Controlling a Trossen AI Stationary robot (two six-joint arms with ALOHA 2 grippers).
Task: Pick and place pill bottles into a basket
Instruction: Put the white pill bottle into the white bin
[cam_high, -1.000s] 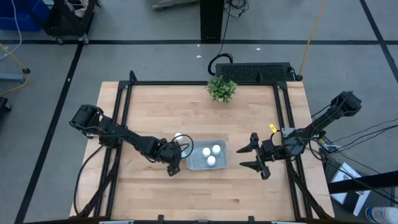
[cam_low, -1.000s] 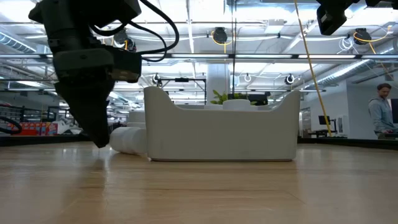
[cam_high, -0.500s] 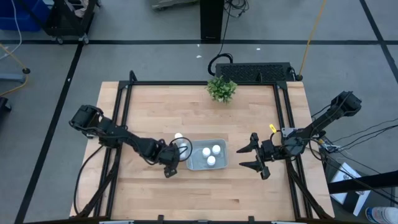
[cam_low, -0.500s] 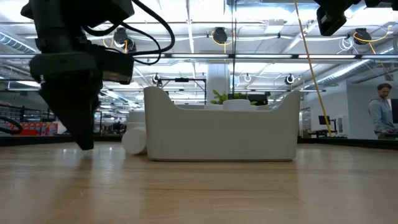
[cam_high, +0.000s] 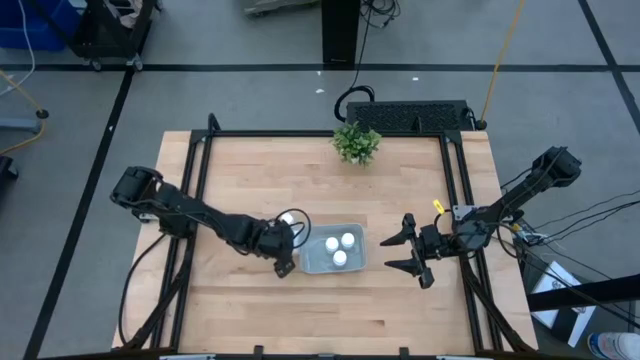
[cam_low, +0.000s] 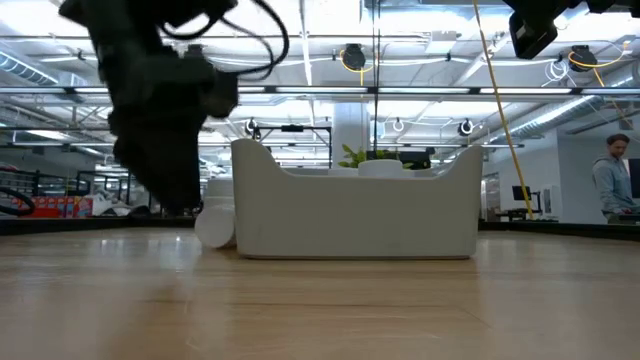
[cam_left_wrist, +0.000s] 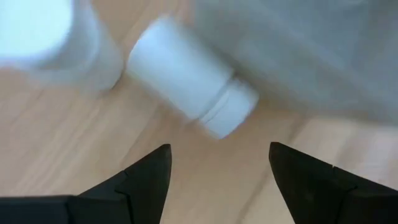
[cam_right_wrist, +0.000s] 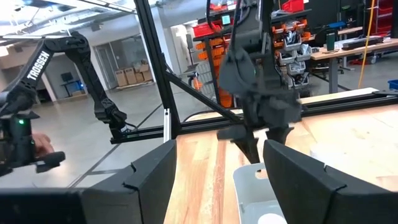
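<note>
The pale basket (cam_high: 311, 264) stands mid-table with three white pill bottles (cam_high: 340, 248) inside. My left gripper (cam_high: 284, 260) hovers open just off the basket's left wall. In the left wrist view, its fingers (cam_left_wrist: 217, 171) straddle the air above a bottle (cam_left_wrist: 189, 84) lying on its side on the wood. Another bottle (cam_left_wrist: 43, 37) stands beside that one. One bottle also shows in the high view (cam_high: 287, 218) left of the basket. My right gripper (cam_high: 405, 250) waits open to the right of the basket.
A small green plant (cam_high: 356, 142) stands at the far edge. Black frame rails (cam_high: 200, 170) run along the table's left and right sides. Bare wood lies in front of the basket (cam_low: 360, 210). A person (cam_low: 612, 185) stands in the room beyond the table.
My left gripper has swung a little toward the table's left edge, then back toward the basket's left wall. It has stayed low over the table and open.
</note>
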